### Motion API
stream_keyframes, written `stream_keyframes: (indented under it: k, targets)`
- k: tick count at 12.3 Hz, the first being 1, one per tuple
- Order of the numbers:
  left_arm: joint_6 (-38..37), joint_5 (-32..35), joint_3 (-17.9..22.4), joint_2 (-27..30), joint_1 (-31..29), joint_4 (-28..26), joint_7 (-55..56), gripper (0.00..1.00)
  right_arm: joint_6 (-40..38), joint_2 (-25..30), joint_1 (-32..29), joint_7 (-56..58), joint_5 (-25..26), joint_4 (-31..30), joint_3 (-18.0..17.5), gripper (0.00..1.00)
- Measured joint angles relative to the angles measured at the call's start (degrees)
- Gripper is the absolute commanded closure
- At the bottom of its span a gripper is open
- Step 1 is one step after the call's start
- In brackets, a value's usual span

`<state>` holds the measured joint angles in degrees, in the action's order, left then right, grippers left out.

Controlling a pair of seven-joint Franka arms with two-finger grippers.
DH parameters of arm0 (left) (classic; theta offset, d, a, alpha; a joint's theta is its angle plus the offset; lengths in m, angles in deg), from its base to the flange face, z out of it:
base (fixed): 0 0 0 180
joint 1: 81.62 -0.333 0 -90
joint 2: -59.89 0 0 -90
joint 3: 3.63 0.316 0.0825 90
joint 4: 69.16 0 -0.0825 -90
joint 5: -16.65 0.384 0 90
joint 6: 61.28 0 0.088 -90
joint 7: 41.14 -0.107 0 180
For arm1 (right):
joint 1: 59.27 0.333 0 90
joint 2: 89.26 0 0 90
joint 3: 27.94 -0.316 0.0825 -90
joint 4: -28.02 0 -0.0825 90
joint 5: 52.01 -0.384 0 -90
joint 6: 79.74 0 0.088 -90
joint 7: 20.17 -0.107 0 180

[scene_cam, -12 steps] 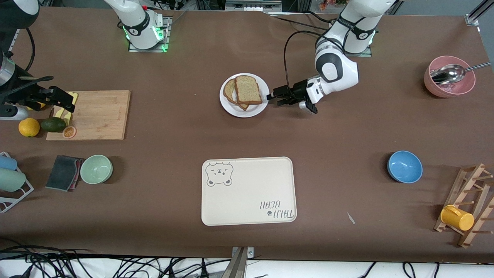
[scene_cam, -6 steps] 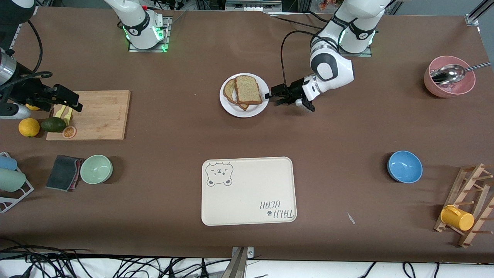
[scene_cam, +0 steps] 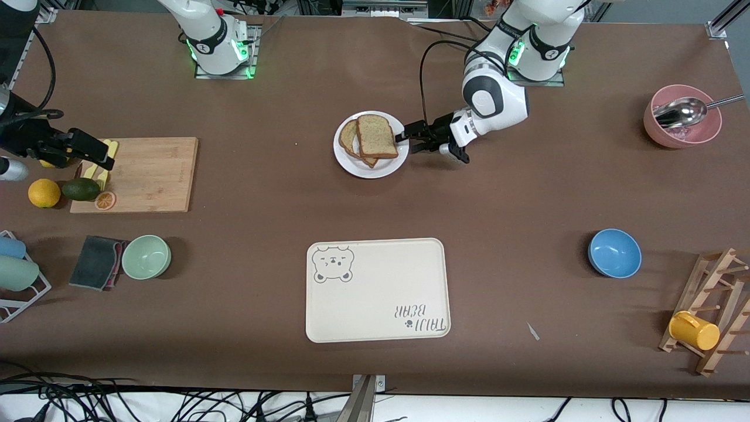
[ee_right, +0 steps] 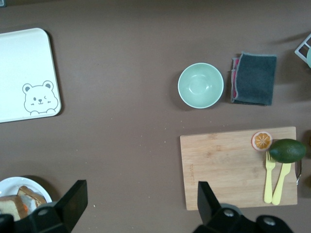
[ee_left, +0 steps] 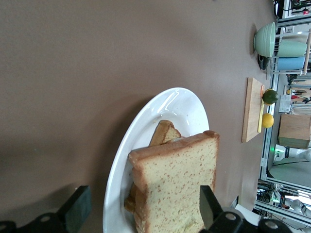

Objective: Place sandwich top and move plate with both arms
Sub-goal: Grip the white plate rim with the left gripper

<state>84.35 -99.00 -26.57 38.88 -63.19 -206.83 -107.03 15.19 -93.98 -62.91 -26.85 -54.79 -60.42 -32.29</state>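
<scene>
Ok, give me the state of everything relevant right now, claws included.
sandwich top: on the lower slice, on the plate
plate: on the table, not held
left claw: open, at the plate's rim toward the left arm's end
right claw: open, empty, above the cutting board
tray: flat, nearer the camera than the plate

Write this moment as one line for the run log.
sandwich top: on plate | left end effector: open, straddling plate rim | right end effector: open, over cutting board, waiting
</scene>
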Motion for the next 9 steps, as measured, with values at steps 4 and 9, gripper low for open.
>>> stream_keyframes:
  k: [4,9]
  targets:
    - [0.3,-1.9,0.0,-2.0,0.7,0.0,-3.3,0.05,1.7,0.0,0.2,-4.1,2.9,0.1,-0.8,0.00]
    - [0.3,-9.3,-0.2,-4.0,1.1,0.0,-12.0,0.14,0.3,-0.1,0.2,-4.1,2.8,0.1,-1.1,0.00]
